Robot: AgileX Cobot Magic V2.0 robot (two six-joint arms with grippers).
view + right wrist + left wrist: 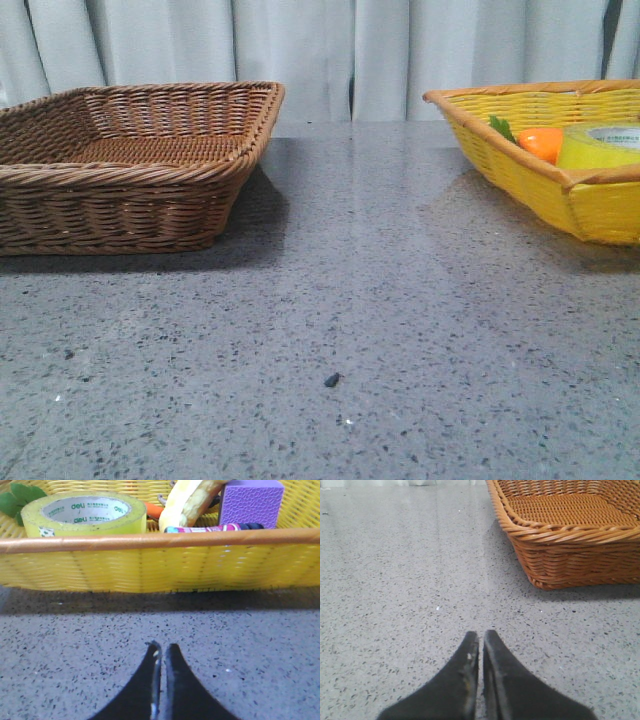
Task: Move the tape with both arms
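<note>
The yellow tape roll (85, 514) with a white "deli" core lies flat inside the yellow basket (160, 565), beyond its orange-trimmed rim. In the front view the tape (600, 146) shows at the right, next to an orange carrot (541, 142). My right gripper (161, 647) is shut and empty, low over the table in front of that basket. My left gripper (480, 636) is shut and empty over bare table, beside the brown basket (570, 560). Neither arm shows in the front view.
The brown wicker basket (130, 165) stands at the left, the yellow basket (545, 180) at the right. In the yellow basket also lie a purple block (250, 502), a pale yellow object (187, 505) and a green leaf (12, 500). A dark speck (332, 380) lies on the grey table.
</note>
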